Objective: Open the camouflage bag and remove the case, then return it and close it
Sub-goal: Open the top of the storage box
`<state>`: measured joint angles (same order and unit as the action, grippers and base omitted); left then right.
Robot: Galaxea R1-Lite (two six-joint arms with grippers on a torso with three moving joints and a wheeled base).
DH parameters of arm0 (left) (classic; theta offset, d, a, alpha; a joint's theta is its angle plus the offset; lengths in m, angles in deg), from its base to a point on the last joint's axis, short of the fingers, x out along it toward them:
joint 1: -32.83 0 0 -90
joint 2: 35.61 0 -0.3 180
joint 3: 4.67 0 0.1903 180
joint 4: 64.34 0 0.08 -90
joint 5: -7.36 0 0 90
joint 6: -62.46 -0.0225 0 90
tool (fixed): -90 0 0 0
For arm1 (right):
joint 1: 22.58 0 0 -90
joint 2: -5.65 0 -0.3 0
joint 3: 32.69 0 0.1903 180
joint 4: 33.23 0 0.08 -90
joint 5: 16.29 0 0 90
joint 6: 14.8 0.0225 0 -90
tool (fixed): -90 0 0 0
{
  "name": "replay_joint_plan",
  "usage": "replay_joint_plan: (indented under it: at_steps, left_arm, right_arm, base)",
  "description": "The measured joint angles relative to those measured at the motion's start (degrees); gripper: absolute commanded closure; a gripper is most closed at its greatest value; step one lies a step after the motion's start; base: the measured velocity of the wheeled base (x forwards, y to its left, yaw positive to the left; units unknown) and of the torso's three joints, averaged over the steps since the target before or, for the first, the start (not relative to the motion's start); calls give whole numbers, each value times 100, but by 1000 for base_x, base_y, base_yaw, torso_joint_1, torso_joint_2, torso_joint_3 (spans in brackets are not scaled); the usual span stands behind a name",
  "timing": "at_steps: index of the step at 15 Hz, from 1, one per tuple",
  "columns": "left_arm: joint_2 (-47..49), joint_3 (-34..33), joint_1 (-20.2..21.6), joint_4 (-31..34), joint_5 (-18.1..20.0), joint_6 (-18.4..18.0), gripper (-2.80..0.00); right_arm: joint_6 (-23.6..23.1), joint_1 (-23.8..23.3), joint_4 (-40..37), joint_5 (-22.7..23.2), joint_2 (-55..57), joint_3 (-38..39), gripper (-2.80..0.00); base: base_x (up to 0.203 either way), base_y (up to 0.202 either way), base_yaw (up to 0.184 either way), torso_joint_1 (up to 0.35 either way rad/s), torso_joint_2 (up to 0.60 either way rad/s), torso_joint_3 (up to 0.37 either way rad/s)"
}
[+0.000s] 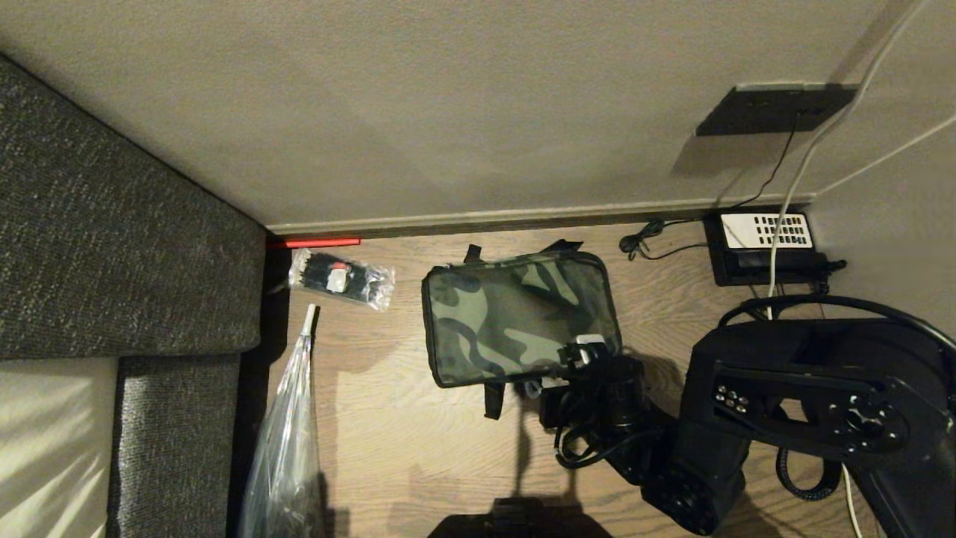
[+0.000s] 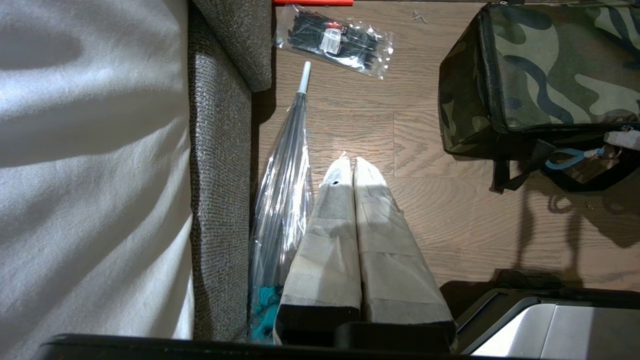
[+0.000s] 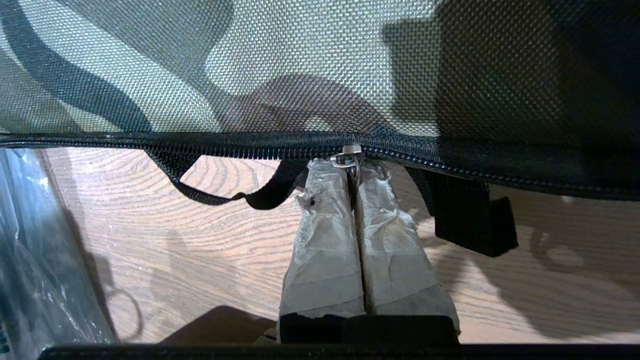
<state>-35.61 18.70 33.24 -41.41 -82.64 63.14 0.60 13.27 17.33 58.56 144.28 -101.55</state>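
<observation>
With its taped fingers pinched together on the metal zipper pull [image 3: 351, 161], the right gripper [image 3: 354, 172] sits at the near edge of the camouflage bag [image 1: 515, 317], which lies flat and zipped on the wooden floor [image 1: 418, 441] just ahead of those fingertips. The case is not visible; presumably it is inside. The grip looks shallow, so the small tab could slip free once the arm drags, and since nothing pins the bag, it may slide along the floor instead of unzipping. A black strap [image 3: 240, 197] loops just beside the fingers and could snag. Well off to the gripper's far side lie a clear packet [image 1: 342, 278] and a wrapped umbrella [image 1: 287, 418]; neither obstructs. The left gripper [image 2: 350, 167] hangs parked, fingers together, holding nothing.
</observation>
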Motion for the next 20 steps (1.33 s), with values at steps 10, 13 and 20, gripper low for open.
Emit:
replay_joint_plan:
  at_steps: [10, 13, 20]
  left_arm:
    - [0, 0, 0, 0, 0, 1, 0]
    - [0, 0, 0, 0, 0, 1, 0]
    - [0, 0, 0, 0, 0, -2, 0]
  right_arm:
    - [-203, -2, -767, -2, -468, 509, 0]
    - [-211, -2, -767, -153, -489, 537, 0]
    - [-503, -301, -883, -149, -582, 539, 0]
  base:
    - [0, 0, 0, 0, 0, 0]
    - [0, 0, 0, 0, 0, 0]
    - [0, 0, 0, 0, 0, 0]
